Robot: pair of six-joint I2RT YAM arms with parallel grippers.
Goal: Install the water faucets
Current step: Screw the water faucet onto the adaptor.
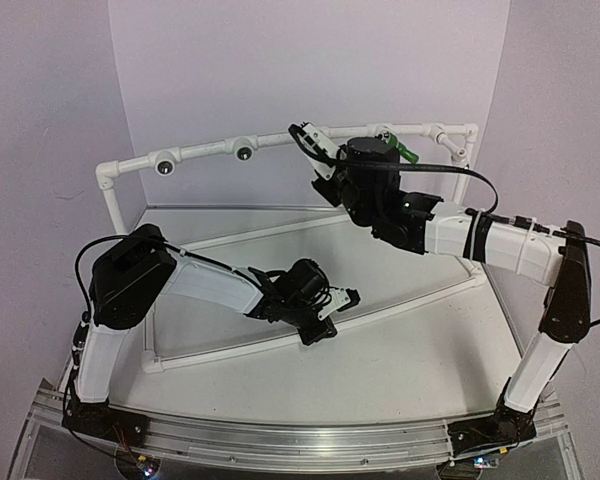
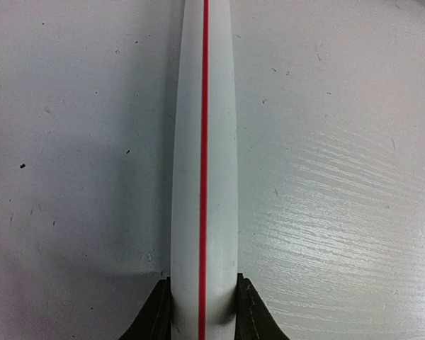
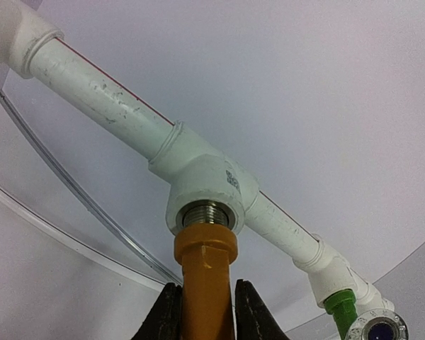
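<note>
Caller: Pipe work on the left. The left gripper has its two dark fingers closed on the white floor pipe with the red stripe, which lies flat on the table.

Spotter: That pipe runs straight away from the wrist camera. And over to the right?

Caller: Up at the top rail, the right gripper is clamped on the yellow-orange faucet, holding it upright under a tee fitting.

Spotter: Its threaded end sits in the tee's socket, with a few threads showing below the rim.

Caller: Farther right along the same rail, the green faucet hangs from the next fitting, with neither gripper on it.
</note>
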